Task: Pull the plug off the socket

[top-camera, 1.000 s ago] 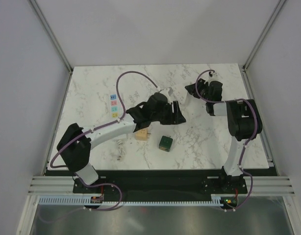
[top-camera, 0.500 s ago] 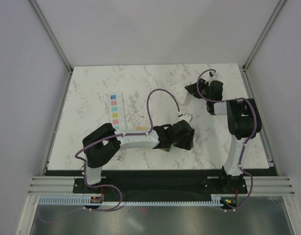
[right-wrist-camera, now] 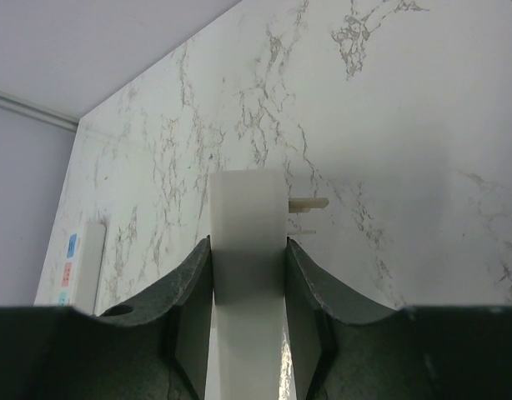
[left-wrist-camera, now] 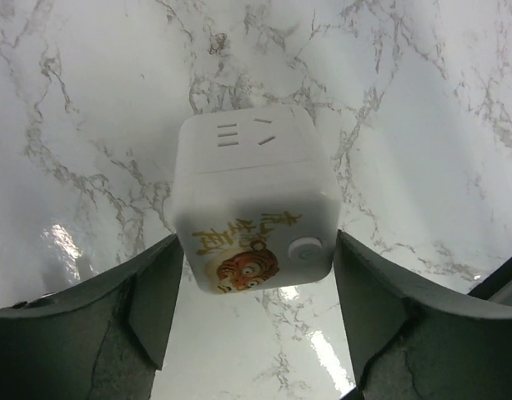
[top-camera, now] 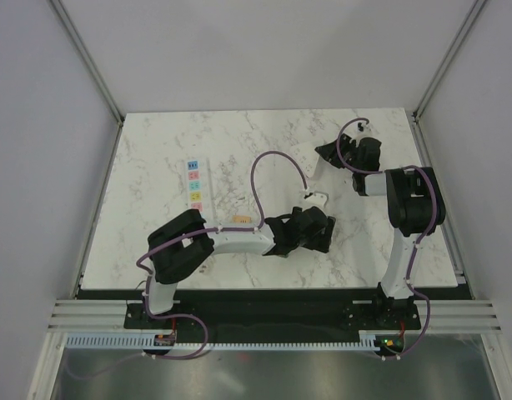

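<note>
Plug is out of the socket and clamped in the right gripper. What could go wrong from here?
1. The plug sits in the right gripper with its pins bare and pointing sideways. Lowering it carelessly could jam or bend them against the table.
2. The socket cube lies closely between the fingers of the left gripper. Any sideways move of that arm could knock or drag it.

A robot lab cell — plain white walls [top-camera: 264, 50], aluminium frame rails [top-camera: 81, 315], a marble-patterned table [top-camera: 156, 158].
</note>
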`<state>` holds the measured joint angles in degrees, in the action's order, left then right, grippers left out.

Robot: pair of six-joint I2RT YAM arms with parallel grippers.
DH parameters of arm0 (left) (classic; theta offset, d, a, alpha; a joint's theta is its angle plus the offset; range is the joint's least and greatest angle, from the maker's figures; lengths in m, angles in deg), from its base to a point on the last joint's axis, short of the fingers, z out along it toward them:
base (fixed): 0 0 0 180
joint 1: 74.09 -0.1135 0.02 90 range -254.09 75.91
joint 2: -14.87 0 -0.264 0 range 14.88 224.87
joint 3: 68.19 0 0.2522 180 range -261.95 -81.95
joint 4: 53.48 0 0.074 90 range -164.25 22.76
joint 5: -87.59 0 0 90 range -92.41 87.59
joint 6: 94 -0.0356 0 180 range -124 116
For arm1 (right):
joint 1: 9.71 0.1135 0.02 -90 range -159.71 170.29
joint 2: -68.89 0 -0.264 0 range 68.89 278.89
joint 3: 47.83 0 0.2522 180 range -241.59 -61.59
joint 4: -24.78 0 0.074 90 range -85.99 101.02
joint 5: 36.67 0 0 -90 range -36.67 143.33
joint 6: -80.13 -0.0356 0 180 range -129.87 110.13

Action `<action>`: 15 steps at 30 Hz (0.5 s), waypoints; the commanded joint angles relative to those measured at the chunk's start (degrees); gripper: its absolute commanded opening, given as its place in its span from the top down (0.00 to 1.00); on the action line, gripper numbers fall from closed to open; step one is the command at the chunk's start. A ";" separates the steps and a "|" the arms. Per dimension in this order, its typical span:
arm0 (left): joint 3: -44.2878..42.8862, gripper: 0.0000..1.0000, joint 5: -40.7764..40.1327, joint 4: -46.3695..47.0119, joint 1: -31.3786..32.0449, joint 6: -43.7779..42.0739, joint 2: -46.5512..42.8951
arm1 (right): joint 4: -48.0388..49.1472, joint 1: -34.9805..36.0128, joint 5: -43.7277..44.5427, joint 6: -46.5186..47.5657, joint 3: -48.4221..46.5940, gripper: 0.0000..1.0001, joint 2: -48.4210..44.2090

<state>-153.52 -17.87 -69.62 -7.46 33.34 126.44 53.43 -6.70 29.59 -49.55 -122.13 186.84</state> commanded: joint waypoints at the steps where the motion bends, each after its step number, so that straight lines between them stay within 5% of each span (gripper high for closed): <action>1: 1.25 0.16 -4.05 1.32 0.52 -2.62 -0.56 | -0.05 -0.19 -1.30 0.13 -1.52 0.57 0.61; 4: 1.96 0.00 -3.17 1.32 0.61 -3.24 -2.23 | -1.63 -0.19 -1.04 0.92 -1.78 0.53 0.09; 11: 4.86 0.00 0.60 1.93 0.69 -2.71 -9.16 | -6.55 -0.81 -0.60 2.41 -3.19 0.39 -0.79; 15: 7.23 0.00 3.07 2.11 0.69 -3.06 -16.98 | -13.12 -0.90 1.42 5.13 -4.85 0.21 -2.02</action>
<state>-147.23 -16.41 -70.08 -7.18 32.33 117.46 44.79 -7.32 29.76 -47.58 -123.85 186.84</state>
